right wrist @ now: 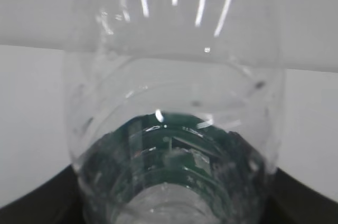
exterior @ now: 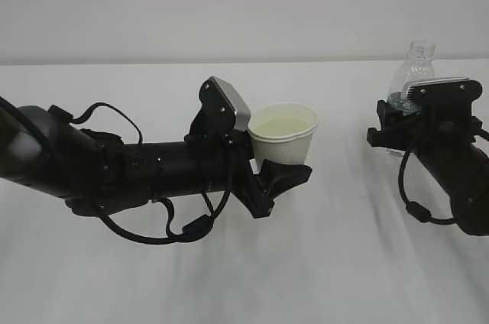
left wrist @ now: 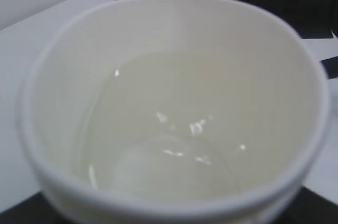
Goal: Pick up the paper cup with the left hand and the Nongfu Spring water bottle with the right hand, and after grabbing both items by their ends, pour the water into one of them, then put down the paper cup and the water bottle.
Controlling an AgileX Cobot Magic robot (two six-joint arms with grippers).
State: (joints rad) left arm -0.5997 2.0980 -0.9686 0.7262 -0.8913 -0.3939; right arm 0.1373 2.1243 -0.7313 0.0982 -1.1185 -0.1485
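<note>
one small white tapered paper cup [exterior: 283,134] with a rolled rim sits upright in the left gripper [exterior: 281,175], up above the white table [exterior: 244,278], and there's clear colourless water [left wrist: 163,145] in it. from the left wrist view you look straight down into the pale cream inside, the liquid pooled across the bottom with little glints on its surface. the black fingers [exterior: 286,176] are spread around the cup's base, pressing on it, cup held level.

over on the right, one small clear ribbed plastic bottle [exterior: 411,76] stands upright, capless neck at the top, and the right gripper [exterior: 397,121] has its fingers closed around the lower part. the bottle's bottom is hidden behind the black gripper body, so whether it touches the table i cannot tell. the right wrist view looks through the clear wall [right wrist: 174,92]: a dark green label band [right wrist: 169,166] shows low down, droplets cling inside, and how much liquid is left in there i cannot tell.

count: one cup, one bottle, two arms. cup and bottle are well apart, the cup near the middle, the bottle toward the right edge.
</note>
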